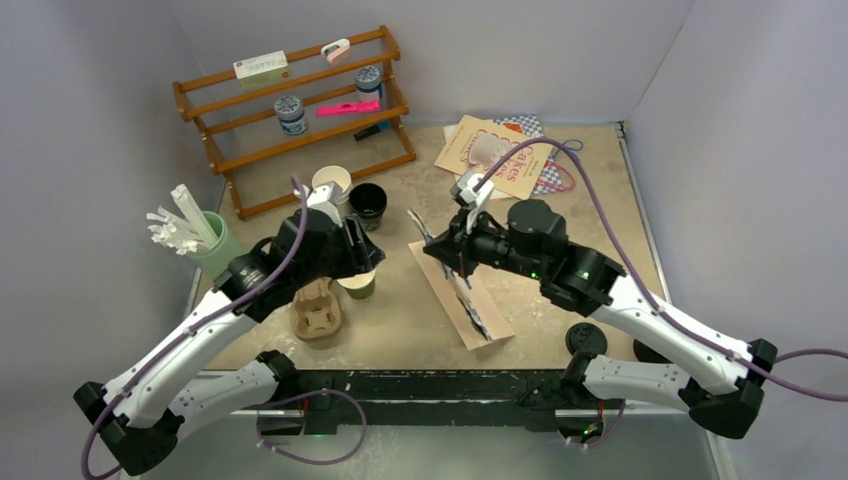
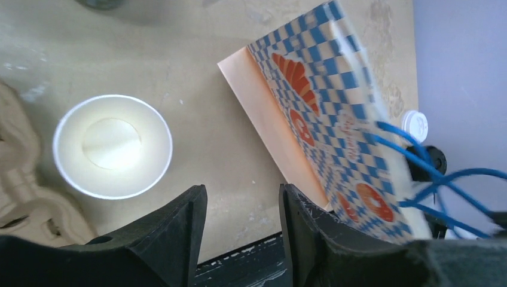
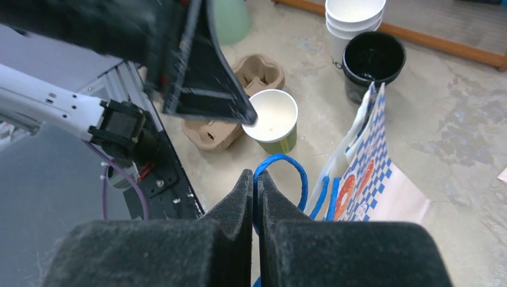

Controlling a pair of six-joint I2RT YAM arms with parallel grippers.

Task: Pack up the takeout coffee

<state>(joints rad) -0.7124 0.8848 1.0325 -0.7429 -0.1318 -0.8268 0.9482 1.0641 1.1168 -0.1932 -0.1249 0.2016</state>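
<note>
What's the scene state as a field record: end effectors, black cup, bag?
left end effector: open, empty, by the green cup
right end effector: shut on blue handle of checkered bag
black cup: upright on table, no lid on, next to stacked white cups
cup carrier: beside green cup
task status: black cup not yet in bag

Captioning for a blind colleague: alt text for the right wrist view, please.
The right claw pinches the blue handle of a blue-checked paper bag. Beyond it stand a green cup, a black cup and stacked white cups.
</note>
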